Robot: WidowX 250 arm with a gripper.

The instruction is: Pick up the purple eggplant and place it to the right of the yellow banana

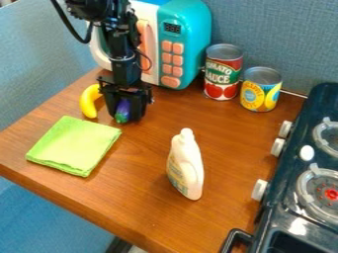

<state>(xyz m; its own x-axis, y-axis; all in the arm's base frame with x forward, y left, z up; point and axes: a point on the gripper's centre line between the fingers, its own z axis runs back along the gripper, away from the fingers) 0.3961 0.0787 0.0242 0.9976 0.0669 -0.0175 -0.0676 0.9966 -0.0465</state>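
Between the fingertips of the gripper [125,107]: pinching the eggplant [123,106], apparently across its narrow width; gripped that way probably for a secure hold on a rounded body.
Eggplant: directly under the wrist, held roughly flat, with green end towards the camera, close to the counter [135,195]; touching the wood or just above, cannot tell.
Arm [123,57]: coming down from the top edge, left of centre, nearly vertical above the grip and in front of the microwave [196,37]; posed steeply, perhaps to reach between neighbours without brushing them.
Banana [88,103]: just beside the gripper on the image-left, curved, with upper end near the gripper's body; touching it or not, cannot tell.
Cloth [74,146]: nearer the camera than the gripper and to the image-left, folded into a flat square, likely for neatness.
Bottle [187,165]: nearer the camera and to the image-right of the gripper, well apart, with cap towards the back; standing or lying, cannot tell.
Tomato can [222,74] and yellow can [261,91]: to the image-right of the gripper and farther back, upright by the wall [277,34], perhaps for steadiness on flat bases.
Stove [314,106]: far to the image-right of the gripper, along the counter's side, with knobs facing the gripper.
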